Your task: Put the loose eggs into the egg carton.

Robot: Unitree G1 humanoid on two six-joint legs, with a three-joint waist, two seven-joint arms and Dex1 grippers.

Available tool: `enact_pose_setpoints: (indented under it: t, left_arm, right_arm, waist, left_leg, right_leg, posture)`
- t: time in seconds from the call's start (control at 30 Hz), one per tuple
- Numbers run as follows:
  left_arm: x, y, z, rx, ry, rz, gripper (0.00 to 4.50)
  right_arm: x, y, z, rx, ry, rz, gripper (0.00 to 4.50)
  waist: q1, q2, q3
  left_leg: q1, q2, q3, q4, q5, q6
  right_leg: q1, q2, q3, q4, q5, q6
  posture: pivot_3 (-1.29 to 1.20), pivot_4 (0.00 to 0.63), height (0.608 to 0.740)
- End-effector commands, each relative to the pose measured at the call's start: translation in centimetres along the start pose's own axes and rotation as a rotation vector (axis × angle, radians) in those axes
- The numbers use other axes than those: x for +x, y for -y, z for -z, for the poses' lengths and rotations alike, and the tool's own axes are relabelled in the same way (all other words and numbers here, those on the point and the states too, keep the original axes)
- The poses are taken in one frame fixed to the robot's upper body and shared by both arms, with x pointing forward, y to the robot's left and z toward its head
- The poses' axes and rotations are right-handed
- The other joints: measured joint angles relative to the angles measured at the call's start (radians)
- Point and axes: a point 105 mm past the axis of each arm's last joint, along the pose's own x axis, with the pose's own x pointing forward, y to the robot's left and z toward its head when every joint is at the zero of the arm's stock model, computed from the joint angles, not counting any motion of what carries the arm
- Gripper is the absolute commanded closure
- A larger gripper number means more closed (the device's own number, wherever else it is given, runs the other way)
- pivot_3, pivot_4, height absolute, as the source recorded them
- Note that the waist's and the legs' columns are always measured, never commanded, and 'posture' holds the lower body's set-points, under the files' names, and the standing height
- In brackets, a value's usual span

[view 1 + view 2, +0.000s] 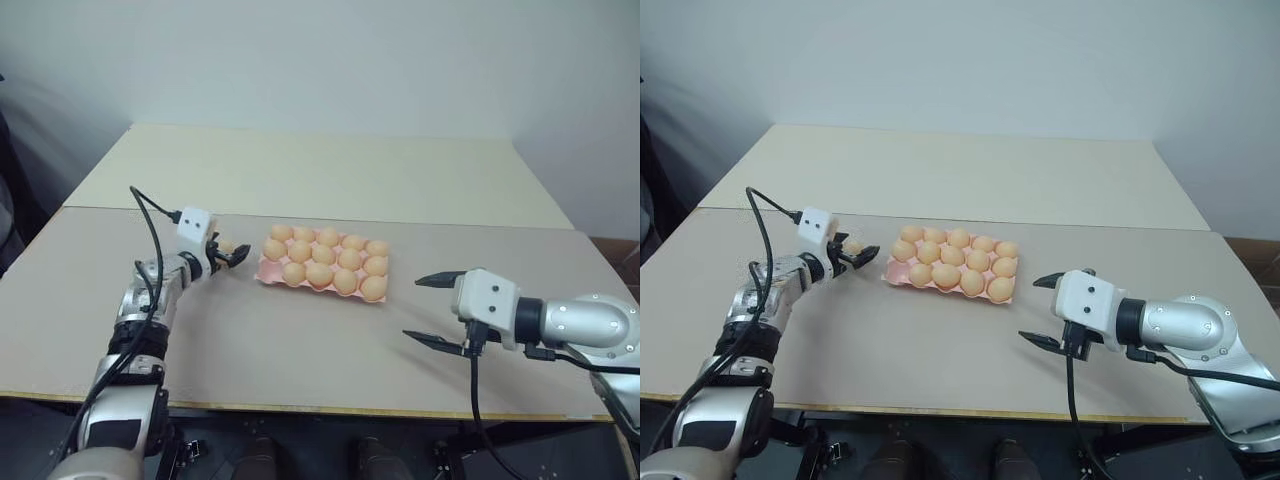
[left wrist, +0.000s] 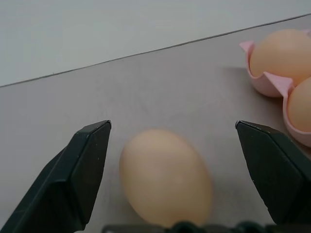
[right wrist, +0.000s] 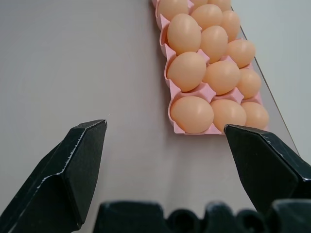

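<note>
One loose egg [image 2: 165,177], lying on the desk [image 1: 300,340] just beside the egg carton [image 1: 322,265], is being straddled by the spread left gripper [image 1: 232,254], and is best being clamped gently at mid-shell, while the right gripper [image 1: 432,310] is being held apart.

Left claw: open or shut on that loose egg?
Open. In the left wrist view the left claw straddles the loose egg on the table, with gaps on both sides between egg and fingers.

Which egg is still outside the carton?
The loose egg lying on the table between the open fingers of the left hand, just left of the egg carton; every other egg sits in a cup.
</note>
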Motion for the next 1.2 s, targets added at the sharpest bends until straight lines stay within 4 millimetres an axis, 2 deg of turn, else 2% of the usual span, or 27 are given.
enact_pose_setpoints:
  t: [0.03, 0.07, 0.17, 0.23, 0.37, 0.43, 0.57, 0.63, 0.7, 0.77, 0.87, 0.97, 1.2]
  left_arm:
    - [0.3, -0.3, -1.1, 0.020, 0.021, -0.011, 0.03]
    - [0.3, -0.3, -1.0, 0.018, 0.021, -0.007, 0.03]
    - [0.3, -0.2, -0.5, 0.008, 0.001, 0.005, 0.65]
    - [0.3, -0.3, -0.3, 0.014, -0.014, -0.003, 1.37]
    - [0.2, -0.6, 0.3, 0.017, -0.028, -0.022, 2.47]
    - [0.1, -0.8, 0.1, 0.032, -0.015, -0.041, 2.55]
    - [-0.8, -0.1, -1.6, 0.062, 0.067, 0.008, 2.55]
    - [-1.7, 1.1, -3.0, 0.084, 0.136, 0.081, 2.55]
    - [-3.1, 3.2, -4.4, 0.111, 0.232, 0.216, 2.55]
    - [-4.3, 5.2, -4.9, 0.153, 0.280, 0.341, 2.55]
    - [-4.9, 6.8, -4.7, 0.182, 0.280, 0.438, 2.55]
    - [-4.2, 7.8, -4.0, 0.216, 0.246, 0.462, 2.55]
    - [-3.1, 7.8, -3.4, 0.225, 0.218, 0.470, 2.55]
  right_arm:
    - [-0.7, 0.5, -0.8, -0.044, -0.002, 0.036, 0.00]
    - [-0.7, 0.5, -0.8, -0.044, -0.002, 0.036, 0.00]
    - [-0.7, 0.6, -0.7, -0.044, -0.005, 0.038, 0.00]
    - [-0.7, 0.6, -0.7, -0.045, -0.007, 0.039, 0.00]
    - [-0.7, 0.7, -0.7, -0.046, -0.007, 0.036, 0.00]
    - [-0.7, 0.7, -0.7, -0.048, -0.006, 0.036, 0.00]
    - [-0.6, 0.8, -0.7, -0.051, -0.005, 0.036, 0.00]
    - [-0.7, 0.9, -0.7, -0.051, -0.006, 0.038, 0.00]
    - [-0.6, 0.9, -0.7, -0.051, -0.007, 0.039, 0.00]
    - [-0.6, 0.8, -0.7, -0.052, -0.006, 0.040, 0.00]
    - [-0.4, 0.8, -0.7, -0.054, -0.006, 0.044, 0.00]
    - [-0.4, 0.8, -0.6, -0.053, -0.008, 0.047, 0.00]
    - [-0.6, 0.6, -0.5, -0.050, -0.016, 0.063, 0.00]
  waist:
    - [0.000, 0.000, 0.000]
    - [0.000, 0.000, 0.000]
    - [-0.001, 0.000, 0.000]
    - [-0.001, 0.000, 0.000]
    - [-0.001, 0.000, 0.000]
    - [-0.001, 0.000, 0.000]
    - [-0.003, 0.000, 0.000]
    - [-0.002, 0.000, 0.000]
    - [-0.001, 0.000, 0.000]
    - [-0.001, 0.000, 0.000]
    - [0.002, 0.000, 0.000]
    - [0.002, 0.000, 0.000]
    - [-0.001, 0.000, 0.000]
  left_leg:
    - [0.000, 0.000, 0.000, 0.000, 0.000, 0.000]
    - [0.000, 0.000, 0.000, 0.000, 0.000, 0.000]
    - [-0.001, 0.000, 0.000, 0.000, 0.000, 0.000]
    - [-0.001, 0.000, 0.000, 0.000, 0.000, 0.000]
    - [-0.001, 0.000, 0.000, 0.000, 0.000, 0.000]
    - [-0.001, 0.000, 0.000, 0.000, 0.000, 0.000]
    - [-0.001, 0.000, 0.000, 0.000, 0.000, 0.000]
    - [-0.001, 0.000, 0.000, 0.000, 0.000, 0.000]
    - [-0.002, 0.000, 0.000, 0.000, 0.000, 0.000]
    - [-0.002, 0.000, 0.000, 0.000, 0.000, 0.000]
    - [-0.001, 0.000, 0.000, 0.000, 0.000, 0.000]
    - [0.001, 0.000, 0.000, 0.001, 0.000, 0.000]
    - [0.000, 0.000, 0.000, 0.001, 0.000, 0.000]
  right_leg:
    - [0.000, 0.000, 0.000, 0.000, 0.000, 0.000]
    - [0.000, 0.000, 0.000, 0.000, 0.000, 0.000]
    - [0.000, 0.000, 0.000, 0.000, 0.000, 0.000]
    - [-0.001, 0.000, 0.000, 0.000, 0.000, 0.000]
    - [0.000, 0.000, 0.000, 0.000, 0.000, 0.000]
    - [0.000, 0.000, 0.000, 0.000, 0.000, 0.000]
    - [0.000, 0.000, 0.000, 0.000, 0.000, 0.000]
    - [-0.001, 0.000, 0.000, 0.000, 0.000, 0.000]
    - [-0.001, 0.000, 0.000, 0.000, 0.001, -0.001]
    - [-0.001, 0.000, 0.000, 0.000, 0.001, -0.002]
    - [-0.001, 0.000, 0.000, 0.000, 0.001, -0.001]
    - [0.001, 0.000, 0.000, 0.001, 0.000, 0.000]
    - [0.000, 0.000, 0.000, 0.000, 0.000, 0.000]
  posture:
    - [0.00, 0.150, 0.740]
    - [0.00, 0.150, 0.740]
    - [0.00, 0.150, 0.740]
    - [0.00, 0.150, 0.740]
    - [0.00, 0.150, 0.740]
    - [0.00, 0.150, 0.740]
    - [0.00, 0.150, 0.740]
    - [0.00, 0.150, 0.740]
    - [0.00, 0.150, 0.740]
    - [0.00, 0.150, 0.740]
    - [0.00, 0.150, 0.740]
    - [0.00, 0.150, 0.740]
    - [0.00, 0.150, 0.740]
